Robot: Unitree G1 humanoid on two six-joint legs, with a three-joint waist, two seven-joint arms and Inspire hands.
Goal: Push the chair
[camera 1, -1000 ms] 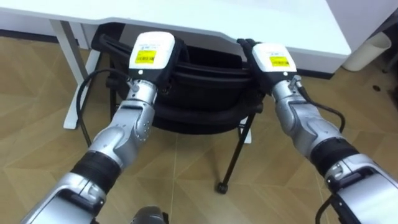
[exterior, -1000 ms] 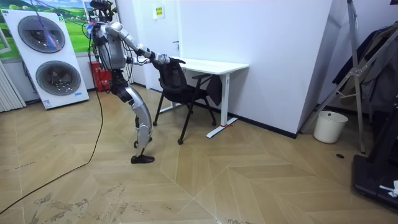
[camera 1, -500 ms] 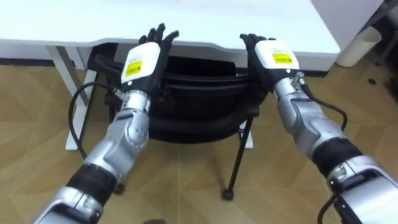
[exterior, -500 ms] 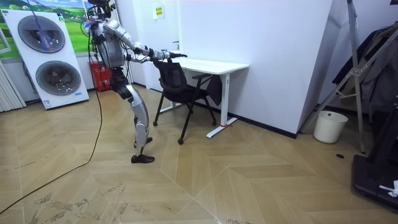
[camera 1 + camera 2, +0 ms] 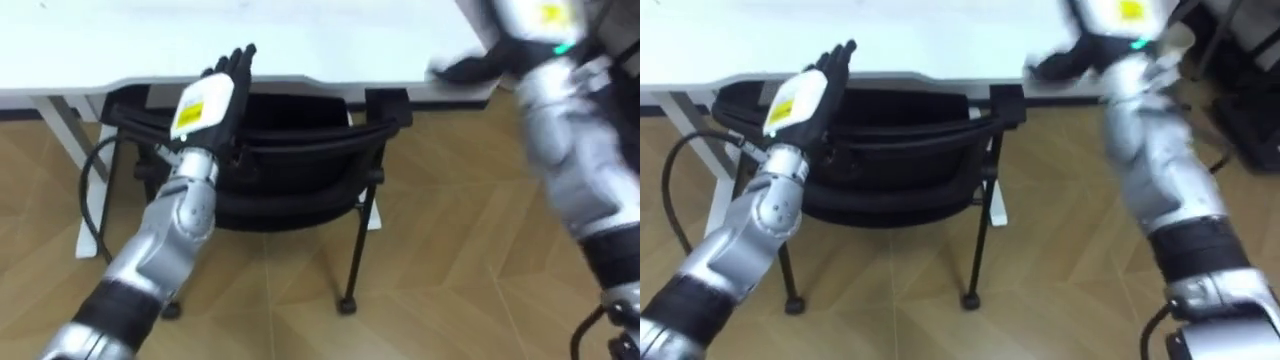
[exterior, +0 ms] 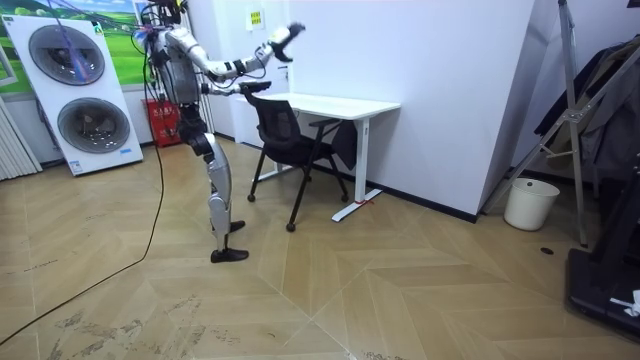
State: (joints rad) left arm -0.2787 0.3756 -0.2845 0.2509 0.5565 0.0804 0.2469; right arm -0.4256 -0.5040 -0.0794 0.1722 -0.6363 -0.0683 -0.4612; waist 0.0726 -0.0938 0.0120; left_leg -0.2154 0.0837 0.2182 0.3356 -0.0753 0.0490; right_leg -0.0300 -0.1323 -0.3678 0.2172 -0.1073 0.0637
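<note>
At the white desk's (image 5: 300, 40) near edge: black chair (image 5: 290, 150) partly under | left hand (image 5: 215, 95) flat, fingers straight, over backrest's left end | right hand (image 5: 470, 66) raised far right, fingers blurred, cannot tell.

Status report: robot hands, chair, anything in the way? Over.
Status: left robot hand open at top of black chair; right robot hand raised, clear of it. Seat under white desk. No obstruction seen.
</note>
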